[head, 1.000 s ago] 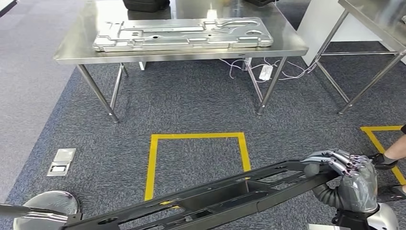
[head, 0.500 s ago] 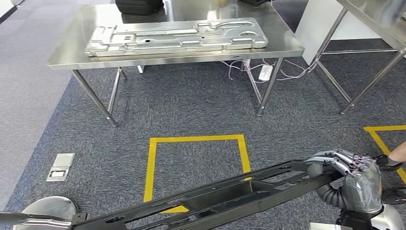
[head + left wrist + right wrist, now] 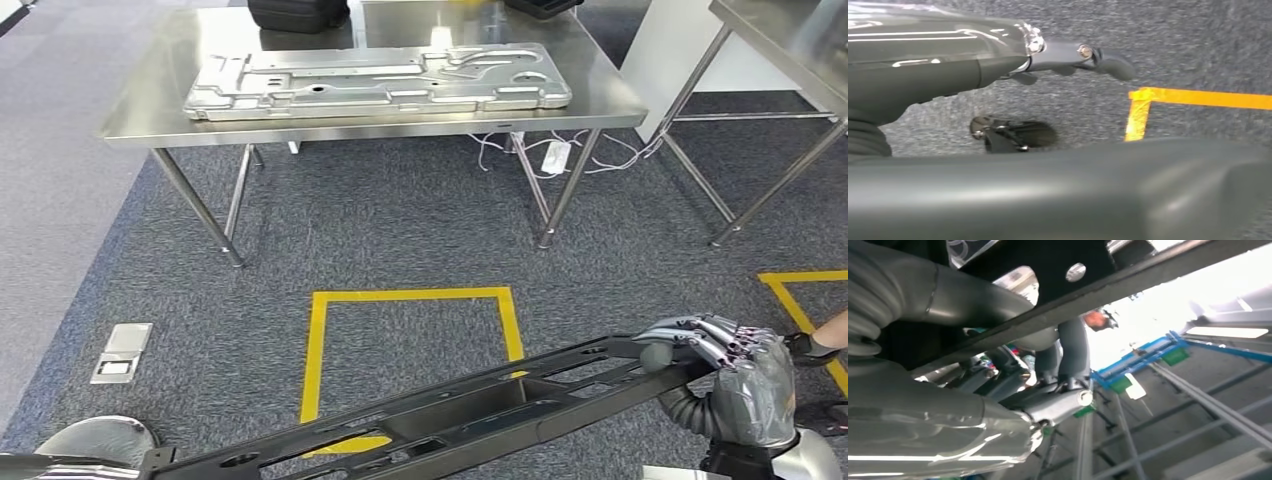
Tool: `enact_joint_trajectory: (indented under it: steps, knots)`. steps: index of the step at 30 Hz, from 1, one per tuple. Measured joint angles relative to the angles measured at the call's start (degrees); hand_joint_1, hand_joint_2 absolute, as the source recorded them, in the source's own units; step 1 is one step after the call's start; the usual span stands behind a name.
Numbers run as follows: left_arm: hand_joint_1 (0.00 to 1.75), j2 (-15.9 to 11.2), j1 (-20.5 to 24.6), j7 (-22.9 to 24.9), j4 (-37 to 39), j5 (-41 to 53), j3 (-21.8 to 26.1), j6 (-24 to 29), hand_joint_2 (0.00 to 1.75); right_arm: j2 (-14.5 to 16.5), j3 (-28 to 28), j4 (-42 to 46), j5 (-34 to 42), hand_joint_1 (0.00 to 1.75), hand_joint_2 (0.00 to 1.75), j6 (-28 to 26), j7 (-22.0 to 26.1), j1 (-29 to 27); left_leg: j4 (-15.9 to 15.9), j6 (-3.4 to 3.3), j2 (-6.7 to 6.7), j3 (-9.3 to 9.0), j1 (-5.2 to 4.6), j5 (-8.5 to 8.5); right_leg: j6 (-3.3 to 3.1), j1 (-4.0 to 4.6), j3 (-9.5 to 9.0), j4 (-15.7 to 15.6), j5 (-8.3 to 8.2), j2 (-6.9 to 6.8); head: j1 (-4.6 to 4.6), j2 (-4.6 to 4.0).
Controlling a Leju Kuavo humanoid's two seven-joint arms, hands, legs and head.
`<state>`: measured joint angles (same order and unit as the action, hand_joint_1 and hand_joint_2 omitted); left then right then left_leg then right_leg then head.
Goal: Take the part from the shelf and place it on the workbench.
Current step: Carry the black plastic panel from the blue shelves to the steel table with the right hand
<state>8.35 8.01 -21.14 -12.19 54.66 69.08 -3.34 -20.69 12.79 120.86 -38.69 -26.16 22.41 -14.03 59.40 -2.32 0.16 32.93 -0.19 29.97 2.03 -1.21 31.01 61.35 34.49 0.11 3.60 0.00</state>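
Low across the near edge of the head view, the long black part (image 3: 480,405) runs slantwise from near left up to the right, carried above the grey carpet (image 3: 400,230). Its right end is gripped by the right hand (image 3: 735,375), fingers curled over the top edge and thumb beneath; the right wrist view shows the same fingers (image 3: 1068,352) wrapped round a black rail of the part. Its left end reaches the left hand (image 3: 998,55), seen close in the left wrist view with its own broad dark thumb; whether that hand grips it I cannot tell

Beneath the part, a yellow taped square (image 3: 410,340) marks the carpet. Farther off stands the steel tabletop (image 3: 150,125), carrying a large silver stamped panel (image 3: 380,80) lying flat, with a black case (image 3: 298,14) at its far edge. White cables and a power strip (image 3: 553,152) lie under its right legs. A second steel table (image 3: 770,40) stands at far right, and a floor socket plate (image 3: 118,352) sits at left. A person's bare leg and black shoe show at the right edge, just beside the right hand
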Motion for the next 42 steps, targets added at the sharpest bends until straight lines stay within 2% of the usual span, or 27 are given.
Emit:
enact_joint_trajectory:
  steps: [1, 3, 4, 5, 6, 8, 10, 13, 15, 16, 18, 19, 20, 21, 23, 24, 25, 27, 30, 32, 34, 35, 36, 37, 39, 40, 42]
  knots:
    - [0.00, 0.02, 0.01, 0.01, 0.00, 0.00, -0.04, 0.00, 1.75, 0.00, -0.11, 0.03, 0.01, 1.75, 1.75, 0.01, -0.02, 0.01, -0.32, -0.19, 0.03, -0.39, 0.15, -0.01, 0.09, -0.01, 1.21, 2.61, 1.35, 0.00, -0.02, 0.00]
    - [0.00, 0.07, 0.01, 0.03, 0.01, 0.00, -0.13, -0.01, 1.75, 0.01, -0.24, 0.02, 0.02, 1.75, 1.75, 0.02, -0.04, -0.04, -0.41, -0.44, 0.06, -0.84, 0.16, 0.30, 0.34, 0.03, 5.31, 9.92, 4.23, 0.01, -0.04, 0.00]
    - [0.00, 0.10, -0.02, 0.04, 0.01, 0.00, -0.17, -0.02, 1.75, 0.02, -0.26, 0.02, 0.02, 1.75, 1.75, 0.02, -0.05, -0.09, -0.41, -0.50, 0.07, -1.06, 0.15, 0.51, 0.50, 0.02, 7.06, 12.57, 4.70, 0.01, -0.04, 0.00]
    - [0.00, 0.11, -0.05, 0.05, 0.01, 0.00, -0.20, -0.02, 1.75, 0.02, -0.26, 0.01, 0.02, 1.75, 1.75, 0.02, -0.05, -0.12, -0.40, -0.48, 0.07, -1.33, 0.15, 0.74, 0.63, 0.01, 7.92, 13.32, 4.01, 0.00, -0.04, 0.00]
    - [0.00, 0.11, -0.06, 0.05, 0.01, 0.00, -0.21, -0.01, 1.75, 0.02, -0.28, 0.01, 0.02, 1.75, 1.75, 0.02, -0.05, -0.11, -0.39, -0.38, 0.04, -1.70, 0.18, 1.02, 0.76, -0.02, 7.62, 11.70, 2.13, -0.02, -0.04, 0.00]
    - [0.00, 0.14, -0.08, 0.06, 0.01, 0.03, -0.25, -0.01, 1.75, 0.02, -0.31, 0.00, 0.01, 1.75, 1.75, 0.01, -0.07, -0.08, -0.38, 0.05, -0.01, -2.66, 0.17, 1.75, 0.77, -0.04, 4.73, 4.37, -2.47, -0.11, -0.04, 0.00]
    - [0.00, 0.15, -0.05, 0.11, 0.01, 0.08, -0.28, -0.05, 1.75, 0.05, -0.39, 0.07, -0.05, 1.75, 1.75, -0.02, -0.10, -0.13, -0.27, 0.67, -0.05, -3.22, 0.00, 2.40, 0.29, 0.10, 2.48, -0.79, -4.30, -0.09, -0.03, 0.00]
    - [0.00, 0.16, 0.01, 0.24, 0.01, 0.16, -0.35, -0.11, 1.75, 0.13, -0.68, 0.28, -0.33, 1.75, 1.75, -0.05, -0.14, -0.50, -0.44, 1.33, -0.03, -3.47, -0.05, 2.83, -0.78, 0.22, 2.16, -1.60, -3.88, 0.03, -0.02, 0.00]
    - [0.00, 0.17, 0.04, 0.33, 0.01, 0.20, -0.53, -0.11, 1.75, 0.19, -0.82, 0.54, -0.57, 1.75, 1.75, -0.07, -0.14, -0.71, 1.22, 1.97, -0.03, -2.93, 0.05, 4.05, -1.50, -0.03, 1.85, -1.81, -3.71, -0.07, -0.01, 0.00]
    - [0.00, 0.18, 0.03, 0.37, 0.01, 0.22, -0.63, -0.11, 1.75, 0.22, -0.85, 0.66, -0.65, 1.75, 1.75, -0.08, -0.14, -0.80, 3.77, 2.33, -0.04, -1.73, 0.15, 5.41, -1.81, -0.16, 1.66, -1.90, -3.60, -0.16, -0.01, 0.00]
    - [0.00, 0.20, -0.11, 0.44, 0.01, 0.25, -0.79, -0.11, 1.75, 0.30, -0.86, 0.77, -0.71, 1.75, 1.75, -0.09, -0.15, -0.96, 11.62, 2.79, -0.04, 2.49, 0.38, 8.58, -2.14, -0.16, 1.38, -1.90, -3.25, -0.25, 0.00, 0.00]
    - [0.00, 0.20, -0.23, 0.49, 0.01, 0.26, -0.83, -0.11, 1.75, 0.33, -0.86, 0.78, -0.72, 1.75, 1.75, -0.09, -0.19, -1.09, 14.92, 2.89, -0.04, 4.52, 0.45, 9.33, -2.17, -0.15, 1.19, -1.90, -3.05, -0.23, 0.00, 0.00]
    - [0.00, 0.20, -0.34, 0.55, 0.01, 0.27, -0.85, -0.11, 1.75, 0.37, -0.86, 0.79, -0.72, 1.75, 1.75, -0.09, -0.25, -1.21, 16.43, 2.89, -0.04, 5.77, 0.47, 8.92, -2.14, -0.14, 0.91, -1.90, -2.80, -0.18, 0.00, 0.00]
    - [0.00, 0.20, -0.43, 0.62, 0.01, 0.29, -0.86, -0.11, 1.75, 0.41, -0.87, 0.80, -0.73, 1.75, 1.75, -0.09, -0.36, -1.36, 15.67, 2.79, -0.04, 5.96, 0.46, 7.34, -2.09, -0.14, 0.50, -1.89, -2.52, -0.11, 0.00, 0.00]
    - [0.00, 0.20, -0.50, 0.73, 0.01, 0.34, -0.90, -0.11, 1.75, 0.46, -0.92, 0.91, -0.84, 1.75, 1.75, -0.09, -0.61, -1.65, 8.92, 2.22, -0.06, 3.72, 0.35, 2.25, -1.87, -0.15, -0.52, -1.92, -1.83, -0.04, 0.00, 0.00]
    - [0.00, 0.20, -0.53, 0.81, 0.01, 0.38, -0.91, -0.11, 1.75, 0.48, -0.96, 0.98, -0.91, 1.75, 1.75, -0.09, -0.82, -1.78, 5.56, 1.86, -0.06, 2.45, 0.21, 0.41, -1.70, -0.08, -0.88, -1.92, -1.53, 0.00, 0.01, 0.00]
    - [0.00, 0.20, -0.52, 0.87, 0.01, 0.42, -0.92, -0.11, 1.75, 0.51, -1.02, 1.07, -0.95, 1.75, 1.75, -0.09, -1.01, -1.92, 3.04, 1.51, -0.07, 1.49, 0.06, -0.42, -1.45, -0.04, -1.02, -1.92, -1.31, 0.03, 0.02, 0.00]
    - [0.00, 0.21, -0.55, 0.97, 0.01, 0.48, -0.96, -0.11, 1.75, 0.55, -1.14, 1.29, -0.96, 1.75, 1.75, -0.08, -1.43, -2.22, 1.48, 1.09, -0.08, 1.04, -0.18, 0.01, -0.84, 0.03, -0.89, -2.06, -1.18, 0.07, 0.03, 0.00]
    - [0.00, 0.27, -0.65, 0.98, 0.01, 0.47, -1.00, -0.12, 1.75, 0.52, -1.43, 1.78, -0.94, 1.75, 1.75, 0.06, -2.01, -2.59, 0.31, 0.43, -0.07, 0.31, 0.14, 0.19, 0.02, 0.05, -0.80, -1.27, -0.23, -0.01, 0.00, 0.00]
    - [0.00, 0.34, -0.67, 0.97, 0.01, 0.33, -1.02, -0.12, 1.75, 0.48, -1.83, 1.92, -0.80, 1.75, 1.75, 0.47, -2.76, -2.83, -0.20, -0.08, 0.00, -0.39, 0.38, 0.29, 0.25, 0.05, 1.67, 4.05, 2.46, -0.02, -0.02, 0.00]
    - [0.00, 0.44, -0.73, 0.98, 0.01, 0.15, -1.02, -0.17, 1.75, 0.45, -2.24, 1.93, -0.69, 1.75, 1.75, 0.98, -3.54, -3.19, -0.23, -0.34, 0.03, -0.83, 0.34, 0.68, 0.47, 0.04, 5.92, 11.32, 4.97, -0.02, -0.02, 0.00]
    - [0.00, 0.50, -0.79, 0.99, 0.01, 0.09, -1.02, -0.21, 1.75, 0.45, -2.40, 1.93, -0.70, 1.75, 1.75, 1.16, -3.82, -3.40, -0.22, -0.36, 0.03, -1.10, 0.33, 0.92, 0.57, 0.04, 7.35, 13.22, 4.88, -0.02, -0.02, 0.00]
    - [0.00, 0.52, -0.85, 0.99, 0.01, 0.05, -1.02, -0.24, 1.75, 0.45, -2.53, 1.93, -0.70, 1.75, 1.75, 1.32, -4.04, -3.56, -0.22, -0.29, 0.00, -1.49, 0.34, 1.22, 0.67, 0.04, 7.72, 12.86, 3.53, -0.03, -0.02, 0.00]
    - [0.00, 0.54, -0.89, 0.99, 0.01, 0.03, -1.02, -0.26, 1.75, 0.45, -2.63, 1.95, -0.70, 1.75, 1.75, 1.49, -4.19, -3.69, -0.22, -0.14, -0.03, -1.98, 0.37, 1.57, 0.73, 0.02, 7.00, 10.32, 1.19, -0.05, -0.02, 0.00]
    - [0.00, 0.57, -0.92, 0.98, 0.01, 0.00, -1.02, -0.26, 1.75, 0.46, -2.76, 1.97, -0.71, 1.75, 1.75, 1.77, -4.33, -3.85, -0.18, 0.36, -0.09, -3.00, 0.30, 2.38, 0.65, 0.10, 4.13, 2.94, -3.18, -0.13, -0.02, 0.00]
    - [0.00, 0.58, -0.90, 0.99, 0.01, 0.00, -1.02, -0.27, 1.75, 0.46, -2.80, 2.04, -0.72, 1.75, 1.75, 1.86, -4.36, -3.94, -0.13, 0.66, -0.10, -3.28, 0.21, 2.70, 0.37, 0.17, 3.06, 0.45, -4.05, -0.13, -0.03, 0.00]
    - [0.00, 0.60, -0.87, 1.01, 0.01, 0.00, -1.02, -0.28, 1.75, 0.49, -2.89, 2.26, -0.72, 1.75, 1.75, 2.02, -4.44, -4.22, -0.17, 1.10, -0.10, -3.43, 0.02, 3.02, -0.34, 0.38, 2.41, -0.96, -3.76, -0.04, -0.03, 0.00]
